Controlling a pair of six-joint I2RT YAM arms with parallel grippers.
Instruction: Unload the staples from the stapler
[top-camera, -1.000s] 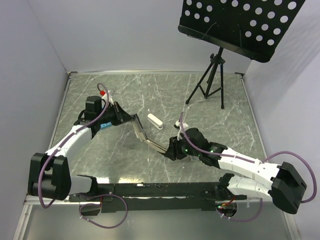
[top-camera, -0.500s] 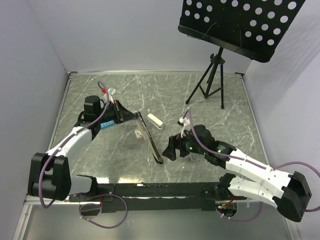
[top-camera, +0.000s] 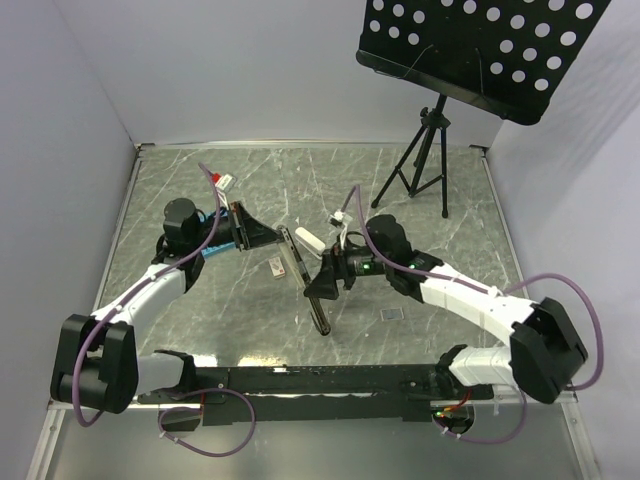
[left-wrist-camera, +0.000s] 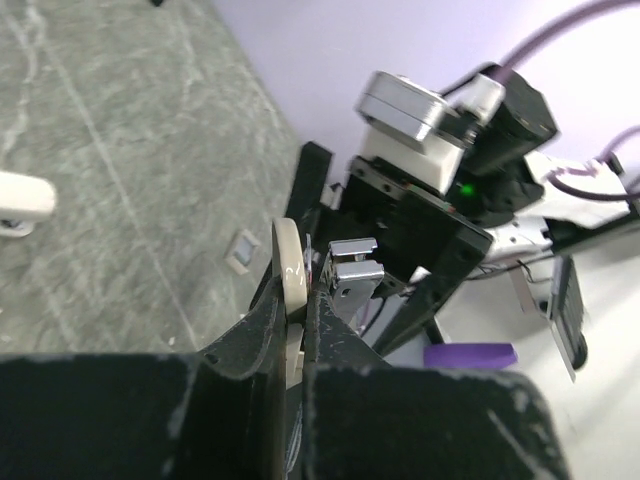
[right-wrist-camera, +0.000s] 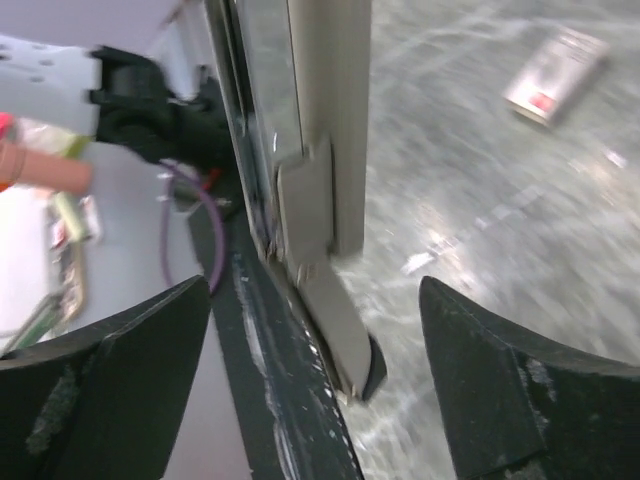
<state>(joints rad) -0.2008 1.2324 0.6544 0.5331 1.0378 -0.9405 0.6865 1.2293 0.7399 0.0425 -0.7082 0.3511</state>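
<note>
The stapler (top-camera: 293, 256) is a long slim bar, beige on one side and dark on the other, hanging slanted above the table. My left gripper (top-camera: 266, 236) is shut on its upper end. In the left wrist view the beige bar (left-wrist-camera: 291, 275) sits clamped between my fingers, with a silvery metal piece (left-wrist-camera: 352, 272) beside it. My right gripper (top-camera: 322, 284) is open with its jaws on either side of the stapler's lower half. In the right wrist view the stapler (right-wrist-camera: 325, 150) runs down between the spread fingers (right-wrist-camera: 150, 380), touching neither.
A small white rounded bar (top-camera: 308, 240) lies on the table behind the stapler. A tiny white-and-brown block (top-camera: 277, 265) lies under it, and a small grey square (top-camera: 393, 313) lies to the right. A music stand's tripod (top-camera: 420, 170) stands at the back right.
My right gripper let go of the stapler's thin end, then moved up and left with its jaws open around the stapler. The stapler swung to hang steeper from my left gripper.
</note>
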